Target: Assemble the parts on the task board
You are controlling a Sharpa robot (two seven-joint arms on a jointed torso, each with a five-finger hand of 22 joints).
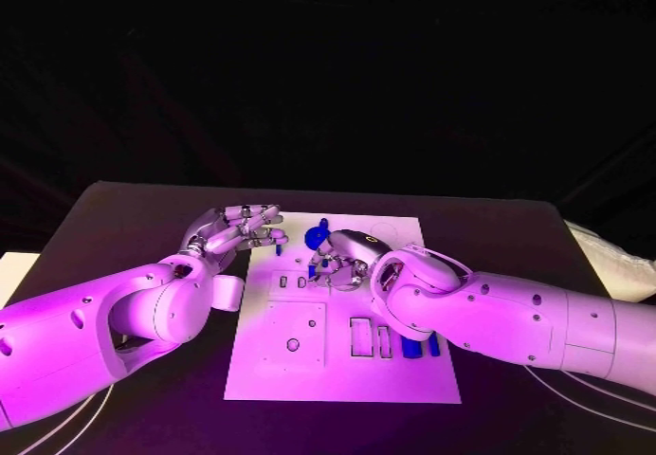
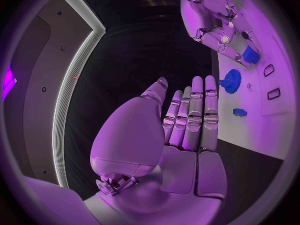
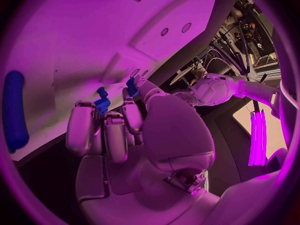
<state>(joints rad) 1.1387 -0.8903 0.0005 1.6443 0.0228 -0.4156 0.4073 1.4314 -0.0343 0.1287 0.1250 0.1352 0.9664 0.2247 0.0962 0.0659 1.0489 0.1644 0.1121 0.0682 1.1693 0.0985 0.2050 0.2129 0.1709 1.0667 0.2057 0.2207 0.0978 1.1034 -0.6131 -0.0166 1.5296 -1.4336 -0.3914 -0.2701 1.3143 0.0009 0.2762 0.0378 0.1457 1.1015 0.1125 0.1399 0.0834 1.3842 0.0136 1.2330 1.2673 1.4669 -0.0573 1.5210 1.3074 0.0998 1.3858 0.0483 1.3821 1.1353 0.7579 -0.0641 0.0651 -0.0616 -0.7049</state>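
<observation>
My right robot hand [image 1: 345, 258], silver and smooth-shelled, curls its fingers over the flat white task board [image 1: 410, 379] on the matte black tabletop [image 1: 123, 218], and seems to pinch a small blue part [image 3: 102, 104], though the grip is partly hidden. My left robot hand [image 1: 244, 227] hovers at the board's left edge, fingers straight, holding nothing. A round blue gear part [image 2: 230, 80] lies on the board nearby.

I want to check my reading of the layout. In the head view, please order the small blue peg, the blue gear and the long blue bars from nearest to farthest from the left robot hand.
From the left robot hand:
1. Small blue peg, right by its fingertips.
2. Blue gear, a little further in on the task board.
3. Long blue bars, farthest, beside the right arm.
</observation>
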